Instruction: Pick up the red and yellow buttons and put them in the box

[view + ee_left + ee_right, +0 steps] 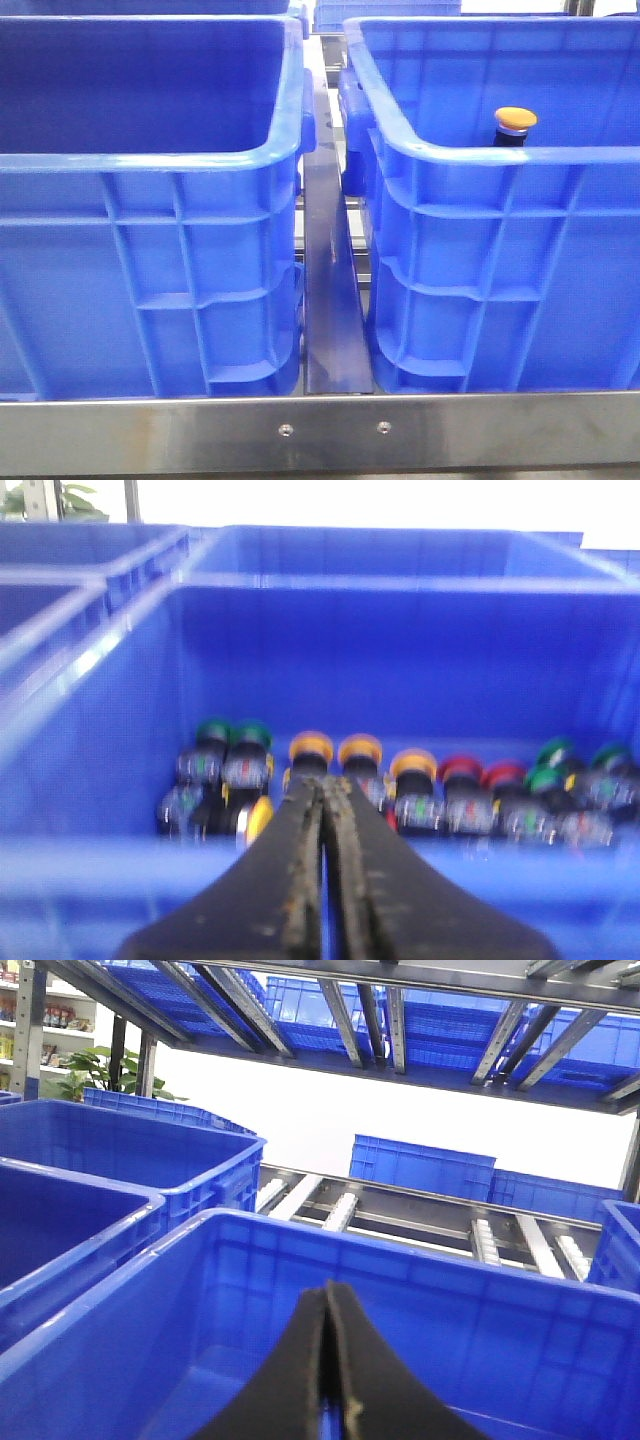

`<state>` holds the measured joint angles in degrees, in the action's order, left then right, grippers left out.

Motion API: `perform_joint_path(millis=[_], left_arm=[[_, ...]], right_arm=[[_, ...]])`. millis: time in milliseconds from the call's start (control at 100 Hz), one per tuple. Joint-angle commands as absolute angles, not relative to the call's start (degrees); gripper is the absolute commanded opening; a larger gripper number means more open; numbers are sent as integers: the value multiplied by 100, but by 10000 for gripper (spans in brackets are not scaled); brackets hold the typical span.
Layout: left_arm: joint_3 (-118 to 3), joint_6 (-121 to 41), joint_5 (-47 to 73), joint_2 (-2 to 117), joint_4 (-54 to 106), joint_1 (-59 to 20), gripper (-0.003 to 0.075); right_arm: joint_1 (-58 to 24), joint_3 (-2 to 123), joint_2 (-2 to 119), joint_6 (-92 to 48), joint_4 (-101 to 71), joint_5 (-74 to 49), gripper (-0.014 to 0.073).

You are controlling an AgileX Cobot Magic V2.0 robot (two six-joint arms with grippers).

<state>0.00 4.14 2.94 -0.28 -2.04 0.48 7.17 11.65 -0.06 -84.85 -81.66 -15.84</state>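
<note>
Closed black fingers of the left gripper (325,810) fill the foreground, holding nothing, above a blue crate (400,660) where yellow buttons (312,748), red buttons (461,771) and green ones (250,734) stand in a row. One yellow button (515,122) shows inside the right-hand box (480,160). Right gripper (328,1310), also shut and empty, hovers over a blue crate (500,1290).
</note>
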Motion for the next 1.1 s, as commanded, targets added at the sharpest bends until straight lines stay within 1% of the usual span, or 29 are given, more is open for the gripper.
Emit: perform_joint_path(millis=[0,110,1090], left_arm=[[87,479,-163,-206,-143,65,-20],[112,479,-339,-206,-143,65,-20],[112,479,-275,-206,-143,53,-20]], right_arm=[[687,1301,64,-8540,-8316,-1451,-102],[687,1301,83,-8540,-8316,-1451,-102],[687,1301,82,-8540,-8316,-1463,-102]])
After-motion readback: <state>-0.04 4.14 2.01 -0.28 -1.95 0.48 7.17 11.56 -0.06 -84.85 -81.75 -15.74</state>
